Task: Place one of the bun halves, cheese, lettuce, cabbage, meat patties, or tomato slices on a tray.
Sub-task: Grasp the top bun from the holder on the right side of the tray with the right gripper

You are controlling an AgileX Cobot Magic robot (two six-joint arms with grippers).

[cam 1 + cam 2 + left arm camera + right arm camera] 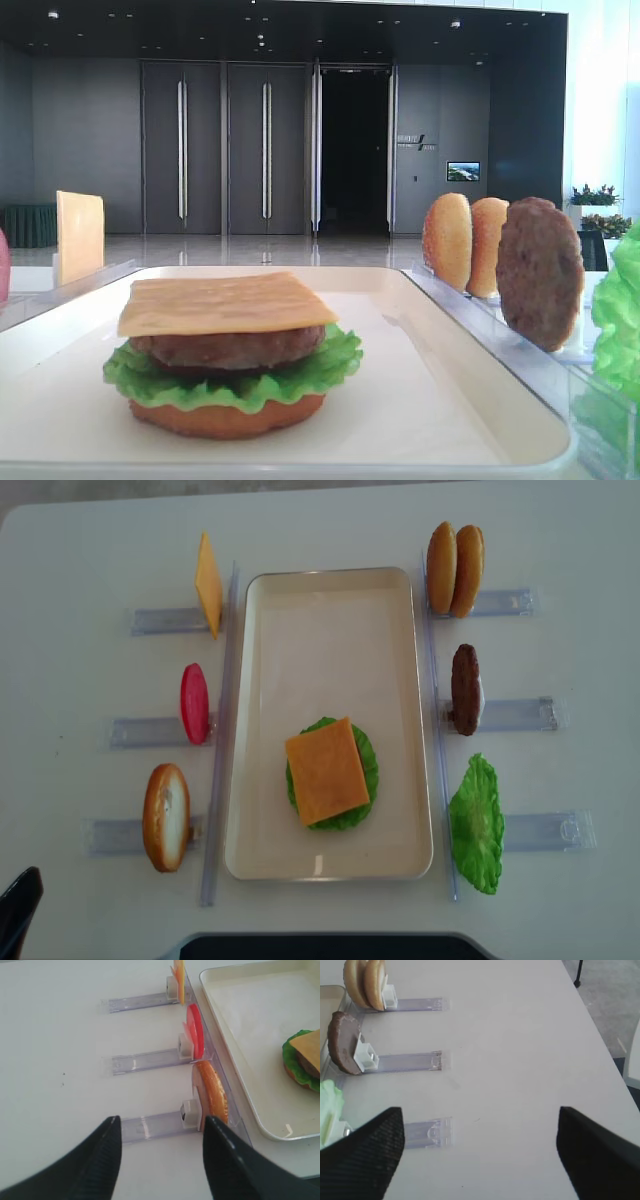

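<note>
Nearest the low front camera sits a half-built burger on the tray [440, 400]: a flat bottom bun [225, 415], lettuce [235, 380], a meat patty [225, 348] and a slice of cheese [225, 302] on top, lying toward the near end of the tray. Both grippers stand spread and hold nothing. The right gripper [480, 1147] hovers over bare table beside the clear racks [427, 1132], with the two bun halves [367, 982] upright in the farthest rack, well apart from its fingers, a spare patty [342, 1042] in the middle rack and a loose green leaf [330, 1105] by the nearest one. The left gripper [160, 1155] hangs high above the table, well away from an upright bun piece [212, 1092]. Beyond it stand a red slice [195, 1030] and another cheese slice [178, 975].
</note>
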